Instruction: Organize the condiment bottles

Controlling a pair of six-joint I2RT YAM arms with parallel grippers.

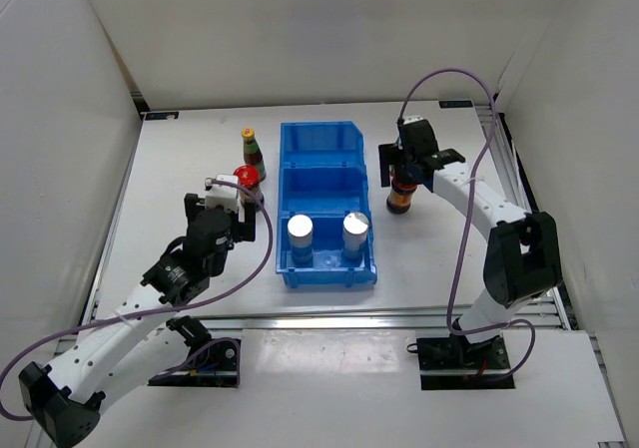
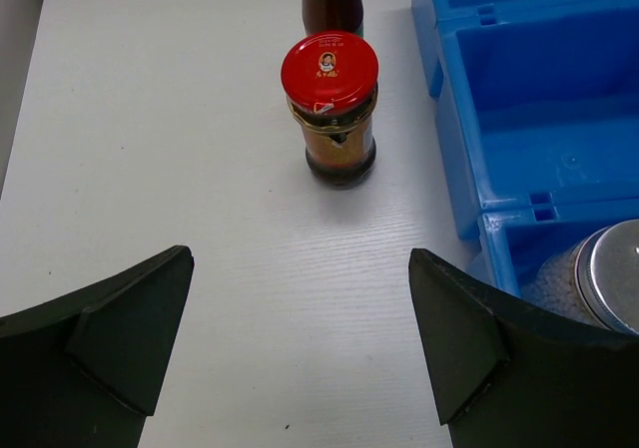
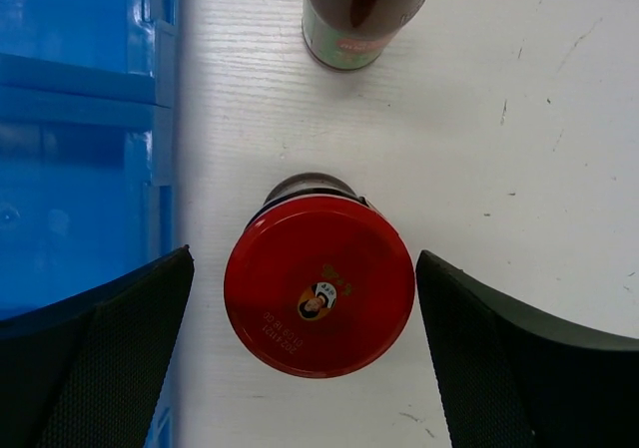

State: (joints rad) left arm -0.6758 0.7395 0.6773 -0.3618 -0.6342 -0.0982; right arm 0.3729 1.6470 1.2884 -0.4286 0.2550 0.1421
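— Condiment bottles: how many do you make it?
— Six, in three pairs. Two silver-topped bottles stand side by side in the six o'clock compartment of the blue bin.
— And the other four?
— On the table, either side of the bin. At its ten o'clock, one red-lidded jar with one yellow-capped slim bottle just at its twelve. At the bin's three o'clock, the second red-lidded jar and a second slim dark bottle near it.
— The grippers?
— Left gripper gapes wide, holding nothing, its jar ahead at twelve. Right gripper straddles the second jar from above, fingers wide, a gap showing on each side, no grip.
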